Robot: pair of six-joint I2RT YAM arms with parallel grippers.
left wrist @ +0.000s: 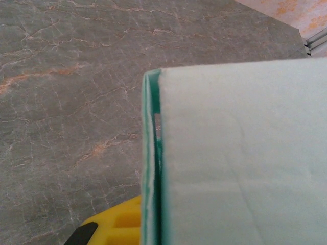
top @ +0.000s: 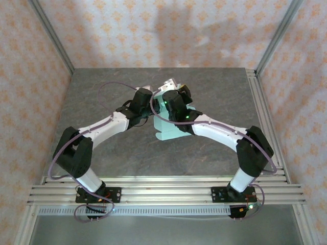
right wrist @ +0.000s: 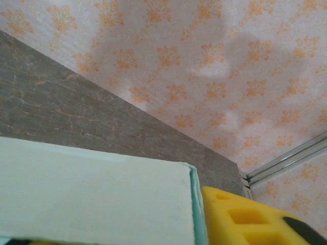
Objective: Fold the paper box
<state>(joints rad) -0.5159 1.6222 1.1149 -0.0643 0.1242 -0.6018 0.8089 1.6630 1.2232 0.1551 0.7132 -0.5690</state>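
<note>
The paper box (top: 171,130) is pale mint-green card, held up off the grey table between both arms near the middle. My left gripper (top: 152,99) is shut on its left side. In the left wrist view the paper box (left wrist: 240,153) covers the right half, and its doubled edge runs down against my yellow finger (left wrist: 117,224). My right gripper (top: 167,97) comes in from the right and is closing on the same card. In the right wrist view a flat panel of the paper box (right wrist: 92,194) lies against the yellow finger (right wrist: 245,219). Each gripper's other finger is hidden behind the card.
The marbled grey table (top: 127,153) has bare room to the left, right and front of the arms. Aluminium rails (top: 260,112) run along its right edge and across the near edge (top: 163,191). Patterned walls (top: 168,30) close in the back and sides.
</note>
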